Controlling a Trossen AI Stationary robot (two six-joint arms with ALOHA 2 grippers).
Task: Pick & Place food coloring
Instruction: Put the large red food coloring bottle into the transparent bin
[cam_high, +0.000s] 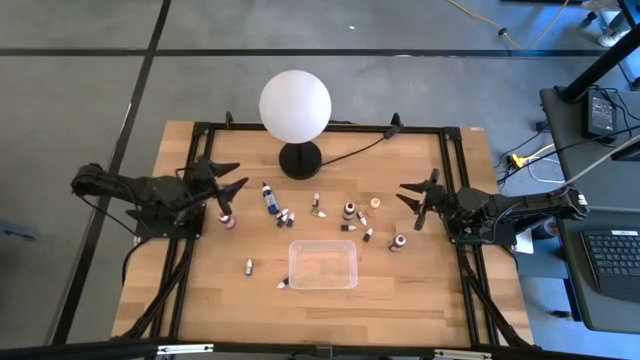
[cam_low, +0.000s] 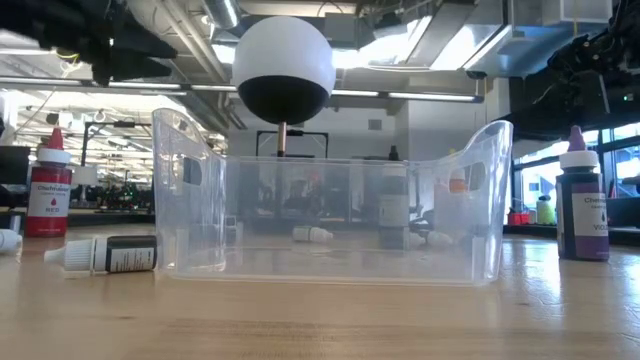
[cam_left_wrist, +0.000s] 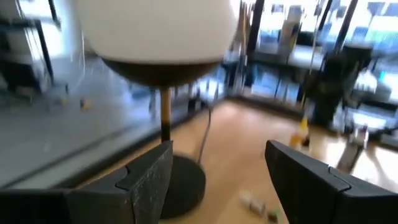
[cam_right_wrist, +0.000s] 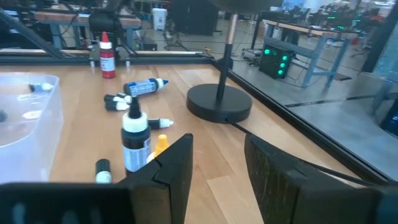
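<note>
- Food coloring bottles (cam_high: 349, 211) lie scattered mid-frame on the wooden table (cam_high: 200, 290), around the clear tray (cam_high: 323, 265).
- Left gripper (cam_high: 232, 186), at left, spread wide, holds nothing.
- Right gripper (cam_high: 412, 204), at right, partly open, empty.
- White globe lamp (cam_high: 295, 107) at upper centre; grey floor beyond.

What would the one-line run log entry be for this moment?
left gripper: open, empty, left table edge | right gripper: open, empty, right edge | food coloring bottles: scattered on table | clear tray: empty
</note>
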